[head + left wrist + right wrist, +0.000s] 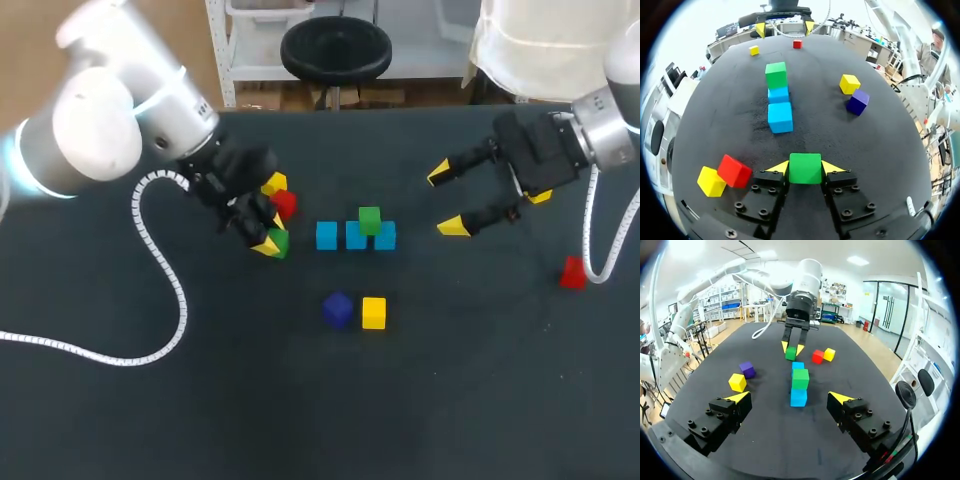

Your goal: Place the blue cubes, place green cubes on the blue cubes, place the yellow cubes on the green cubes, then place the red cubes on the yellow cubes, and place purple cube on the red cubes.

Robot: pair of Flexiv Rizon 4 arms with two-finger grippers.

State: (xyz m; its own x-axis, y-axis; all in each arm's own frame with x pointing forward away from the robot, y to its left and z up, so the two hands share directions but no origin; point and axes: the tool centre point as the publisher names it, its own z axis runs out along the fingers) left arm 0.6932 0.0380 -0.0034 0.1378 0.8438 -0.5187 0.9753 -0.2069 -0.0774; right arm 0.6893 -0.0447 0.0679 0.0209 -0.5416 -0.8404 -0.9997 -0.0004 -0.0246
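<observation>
Three blue cubes (326, 235) lie in a row mid-table, and one green cube (369, 220) sits on top of the row towards its right end. My left gripper (268, 238) is low at the table left of the row; its yellow tips press both sides of a second green cube (805, 168). A red cube (285, 205) and a yellow cube (275, 183) lie just behind it. A purple cube (337, 309) and another yellow cube (373, 312) lie nearer the front. My right gripper (447, 200) hangs open and empty right of the row.
Another red cube (572, 272) lies far right beside the right arm's white cable (600, 262). A small yellow cube (754, 50) sits near the right gripper. The left arm's coiled cable (150, 250) trails over the table's left part.
</observation>
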